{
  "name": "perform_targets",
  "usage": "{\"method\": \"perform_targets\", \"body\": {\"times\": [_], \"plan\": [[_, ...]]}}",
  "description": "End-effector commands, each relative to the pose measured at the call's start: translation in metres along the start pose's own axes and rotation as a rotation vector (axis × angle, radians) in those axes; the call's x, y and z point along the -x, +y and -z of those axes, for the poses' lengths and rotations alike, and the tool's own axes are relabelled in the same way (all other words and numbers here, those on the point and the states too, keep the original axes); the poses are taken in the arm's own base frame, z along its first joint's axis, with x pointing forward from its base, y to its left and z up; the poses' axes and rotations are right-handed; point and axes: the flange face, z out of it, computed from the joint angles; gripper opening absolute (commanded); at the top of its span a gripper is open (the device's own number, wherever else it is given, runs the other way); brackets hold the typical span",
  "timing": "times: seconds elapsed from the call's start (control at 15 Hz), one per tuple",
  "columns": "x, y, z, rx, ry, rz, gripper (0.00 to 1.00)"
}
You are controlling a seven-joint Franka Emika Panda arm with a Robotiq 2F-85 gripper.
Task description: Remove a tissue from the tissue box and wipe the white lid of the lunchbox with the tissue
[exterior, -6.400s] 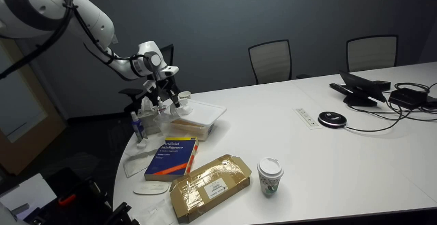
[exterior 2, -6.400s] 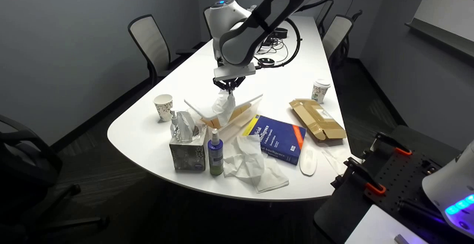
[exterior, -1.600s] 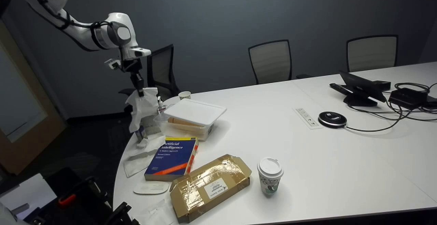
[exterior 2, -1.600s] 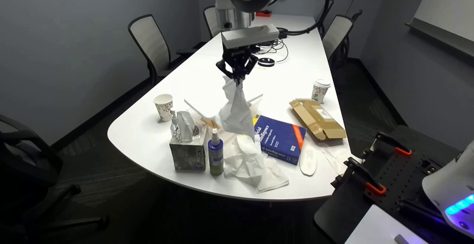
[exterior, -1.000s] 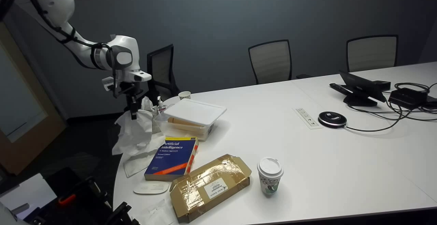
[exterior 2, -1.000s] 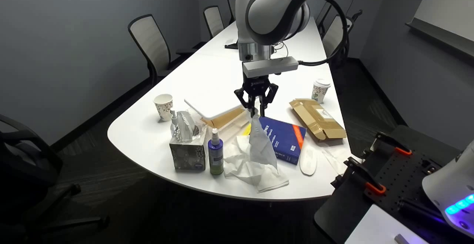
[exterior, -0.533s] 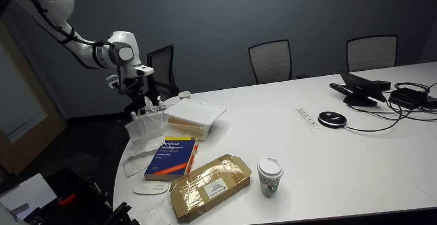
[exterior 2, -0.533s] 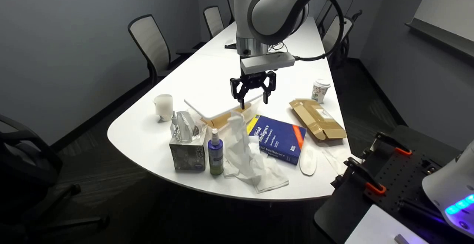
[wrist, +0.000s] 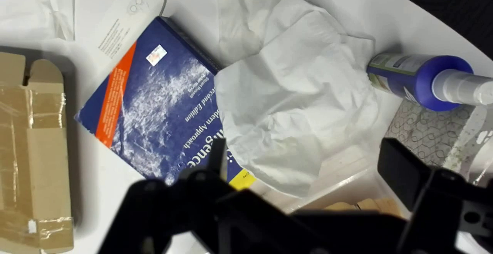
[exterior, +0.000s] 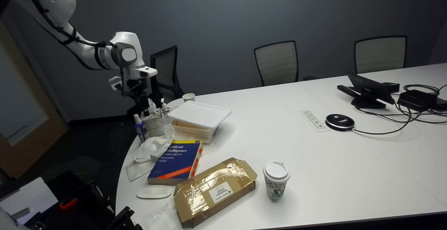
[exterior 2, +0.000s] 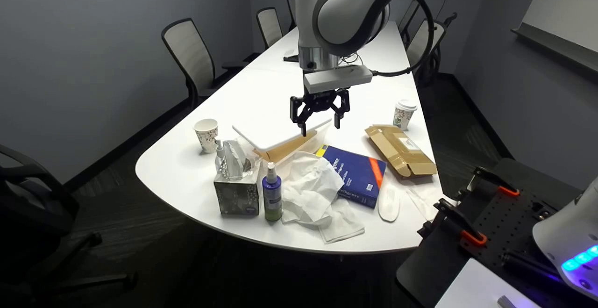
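Observation:
My gripper [exterior 2: 320, 128] stands open with nothing between its fingers, above the table. Below it a crumpled white tissue [exterior 2: 312, 177] lies loose, spread over another flattened tissue [exterior 2: 343, 226]; the wrist view shows the tissue [wrist: 292, 80] overlapping the book's corner and the lunchbox's near side. The white lid [exterior: 200, 114] rests tilted on the clear lunchbox [exterior: 190, 134], behind the gripper in an exterior view. At the table's rounded end is the tissue box [exterior 2: 237, 198], a sheet sticking up from its slot.
A blue spray bottle [exterior 2: 272, 198] stands between tissue box and tissues. Nearby are a thick blue book [exterior 2: 357, 175], a white flat object [exterior 2: 388, 204], a cardboard box [exterior 2: 402, 151], a lidded cup [exterior 2: 404, 114], an open paper cup [exterior 2: 206, 135] and a pump bottle [exterior: 164, 108].
Earlier the gripper held the tissue on the lid, then carried it off toward the table's near end. Within the last second it opened and rose slightly; the tissue dropped onto the others.

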Motion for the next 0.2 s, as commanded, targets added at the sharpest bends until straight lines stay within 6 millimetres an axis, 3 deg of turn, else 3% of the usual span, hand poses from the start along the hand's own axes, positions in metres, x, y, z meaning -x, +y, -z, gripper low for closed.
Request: {"method": "perform_targets", "body": {"times": [0.0,0.13], "plan": [[-0.001,0.004,0.024,0.015,0.043,0.005,1.00],[-0.005,0.005,0.034,0.028,0.072,0.018,1.00]]}}
